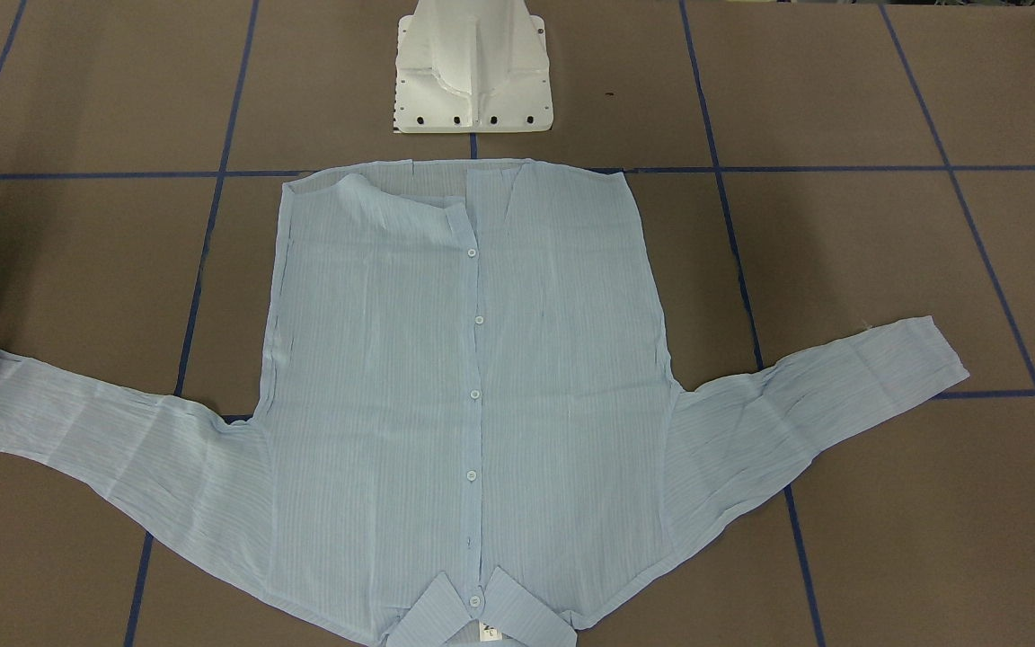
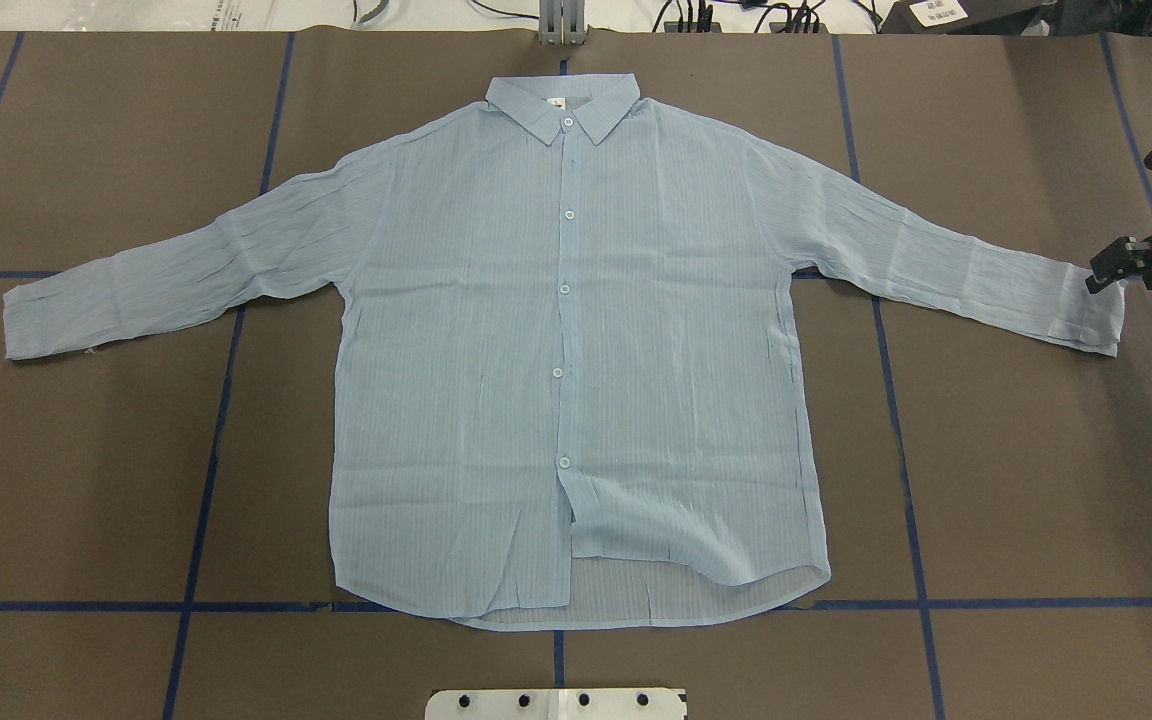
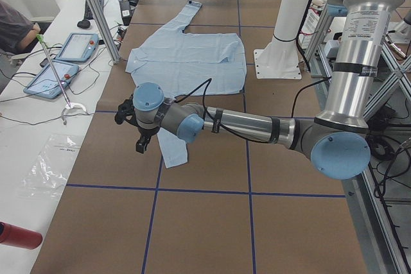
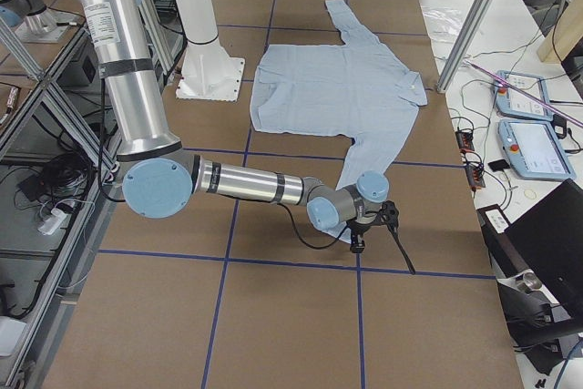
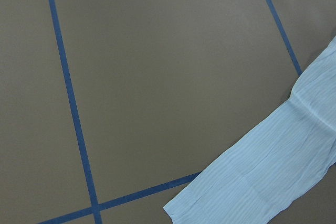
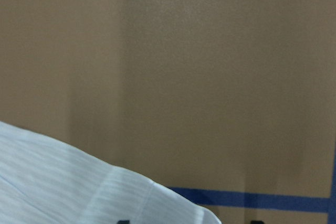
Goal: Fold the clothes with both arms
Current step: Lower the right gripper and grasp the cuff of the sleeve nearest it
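The pale-blue striped shirt [image 2: 566, 340] lies flat and face up on the brown table, buttoned, with the collar [image 2: 564, 105] far from my base and both sleeves spread out. Its lower right front is folded up a little. My right gripper [image 2: 1111, 272] is at the right cuff [image 2: 1086, 310]; in the right wrist view two dark fingertips stand apart with the cuff edge [image 6: 105, 192] by them, so it is open. My left gripper [image 3: 138, 139] shows only in the exterior left view, raised near the left cuff [image 3: 172, 152]; I cannot tell its state.
My white pedestal base [image 1: 473, 72] stands behind the shirt's hem. Blue tape lines [image 2: 206, 450] grid the table. A side bench with tablets [image 3: 77, 46] and metal posts [image 3: 96, 14] runs along the far table edge. A red bottle [image 3: 19, 235] lies there.
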Controlling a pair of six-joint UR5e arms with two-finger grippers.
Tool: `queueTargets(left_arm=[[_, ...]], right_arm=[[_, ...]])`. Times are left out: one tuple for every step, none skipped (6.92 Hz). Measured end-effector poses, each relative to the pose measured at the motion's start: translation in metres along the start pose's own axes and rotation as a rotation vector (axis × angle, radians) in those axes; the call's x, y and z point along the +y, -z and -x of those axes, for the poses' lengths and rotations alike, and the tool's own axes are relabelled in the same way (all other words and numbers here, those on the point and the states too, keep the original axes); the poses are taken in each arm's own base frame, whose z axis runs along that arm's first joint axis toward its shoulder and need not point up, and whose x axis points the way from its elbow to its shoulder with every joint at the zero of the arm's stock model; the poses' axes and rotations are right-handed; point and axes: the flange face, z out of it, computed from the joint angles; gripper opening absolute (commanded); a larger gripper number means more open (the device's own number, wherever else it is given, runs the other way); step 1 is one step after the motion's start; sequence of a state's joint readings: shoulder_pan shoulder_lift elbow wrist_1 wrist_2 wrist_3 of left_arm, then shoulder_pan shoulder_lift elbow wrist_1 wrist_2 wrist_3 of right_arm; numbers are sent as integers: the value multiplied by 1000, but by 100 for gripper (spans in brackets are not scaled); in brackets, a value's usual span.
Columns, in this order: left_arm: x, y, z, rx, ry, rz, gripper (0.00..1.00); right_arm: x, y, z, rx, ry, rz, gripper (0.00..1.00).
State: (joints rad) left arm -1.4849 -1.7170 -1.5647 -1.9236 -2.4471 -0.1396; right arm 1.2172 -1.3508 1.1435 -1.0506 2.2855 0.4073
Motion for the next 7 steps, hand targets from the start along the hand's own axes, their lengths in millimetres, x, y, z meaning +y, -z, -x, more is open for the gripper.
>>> queueTargets(left_arm=[[-1, 0, 0, 1, -1, -1, 99], [-1, 0, 0, 1, -1, -1, 99], [-1, 0, 0, 1, -1, 0, 99], [-1, 0, 0, 1, -1, 0, 99], [-1, 0, 0, 2, -1, 1, 99], [-1, 0, 0, 3, -2, 0, 99], [-1, 0, -1, 4, -3, -1, 99]], right_arm=[[0, -1, 0, 1, -14, 3, 26], [0, -2, 0, 1, -33, 4, 1], [1, -2, 0, 1, -45, 5, 0], [1, -3, 0, 1, -50, 5, 0], [1, -3, 0, 1, -55, 6, 0], [0, 0, 3, -2, -63, 1, 0], [-5, 9, 14, -15, -77, -15, 0]])
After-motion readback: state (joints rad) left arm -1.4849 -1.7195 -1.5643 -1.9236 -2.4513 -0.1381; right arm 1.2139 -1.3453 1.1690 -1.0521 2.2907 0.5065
